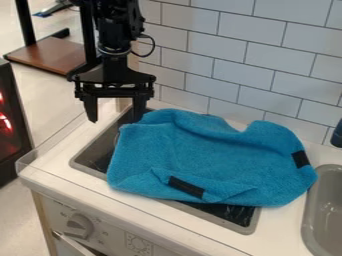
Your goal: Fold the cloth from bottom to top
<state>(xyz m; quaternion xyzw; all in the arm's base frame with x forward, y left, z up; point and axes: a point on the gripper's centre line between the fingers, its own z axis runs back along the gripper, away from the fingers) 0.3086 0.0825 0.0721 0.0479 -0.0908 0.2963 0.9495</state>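
Note:
The black gripper (115,112) hangs at the upper left, its two fingers pointing down and spread apart with nothing between them. Its right finger is beside the upper left corner of the blue cloth (200,150); whether they touch I cannot tell. The cloth lies rumpled over the dark recessed stove top, with a black patch (186,187) near its front edge and another black patch (300,159) at its right edge. A small fold shows around the front patch.
The white counter (60,167) surrounds the grey-rimmed stove recess (90,150). A grey sink (327,215) is at the right edge. White wall tiles (247,60) rise behind the cloth. A dark object (337,134) stands at the far right, and a knob (79,226) is on the front panel.

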